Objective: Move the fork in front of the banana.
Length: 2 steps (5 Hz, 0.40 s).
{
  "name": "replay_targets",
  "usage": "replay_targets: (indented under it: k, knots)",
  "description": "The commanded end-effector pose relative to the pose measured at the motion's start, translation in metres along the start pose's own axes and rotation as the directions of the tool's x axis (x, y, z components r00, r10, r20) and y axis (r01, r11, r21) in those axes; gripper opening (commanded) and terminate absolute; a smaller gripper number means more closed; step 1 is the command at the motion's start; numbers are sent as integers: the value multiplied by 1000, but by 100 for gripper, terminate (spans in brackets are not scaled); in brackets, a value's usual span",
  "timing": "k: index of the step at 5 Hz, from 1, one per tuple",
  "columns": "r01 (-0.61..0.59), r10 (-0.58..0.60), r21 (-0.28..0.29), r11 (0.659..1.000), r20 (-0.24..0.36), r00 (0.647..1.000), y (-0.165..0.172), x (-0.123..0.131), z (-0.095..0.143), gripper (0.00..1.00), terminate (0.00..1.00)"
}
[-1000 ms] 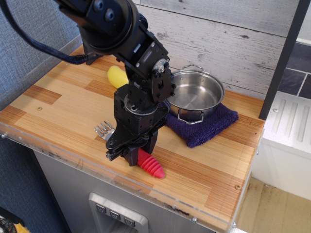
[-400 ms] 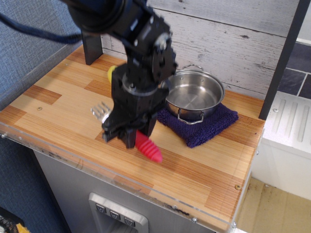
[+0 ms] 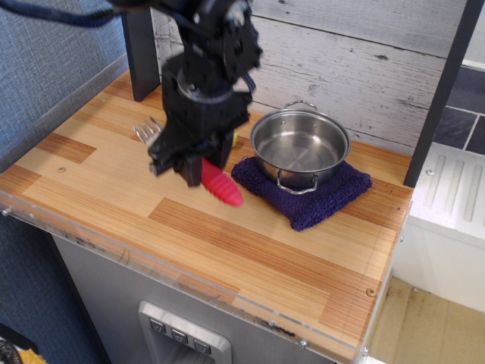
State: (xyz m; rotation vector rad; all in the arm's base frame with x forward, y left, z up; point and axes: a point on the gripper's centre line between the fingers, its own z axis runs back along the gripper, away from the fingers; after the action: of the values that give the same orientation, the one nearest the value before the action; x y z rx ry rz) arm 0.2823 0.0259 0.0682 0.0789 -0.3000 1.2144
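My black gripper (image 3: 186,168) is shut on the fork, raised above the wooden counter (image 3: 250,243) left of the steel pot. The fork's ribbed red handle (image 3: 220,186) sticks out to the lower right of the jaws. Its silver head (image 3: 146,131) pokes out to the upper left. The yellow banana is almost wholly hidden behind the gripper; only a thin yellow sliver (image 3: 235,139) shows at the gripper's right edge, near the pot.
A steel pot (image 3: 333,129) with two handles stands on a purple cloth (image 3: 330,196) at the back right. A black post (image 3: 141,53) rises at the back left by the plank wall. The counter's front edge is lined with clear plastic.
The gripper has carried the fork up off the counter and toward the back left, from near the front edge to a spot in front of the banana, covering the banana.
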Motion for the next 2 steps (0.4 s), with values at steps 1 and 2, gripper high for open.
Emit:
replay_targets:
  k: [1,2]
  knots:
    - [-27,27,-14,1000,17,1000,-16,18,-2,0,0]
    - [-50,50,14,999,26,998,-16,32,-13,0,0]
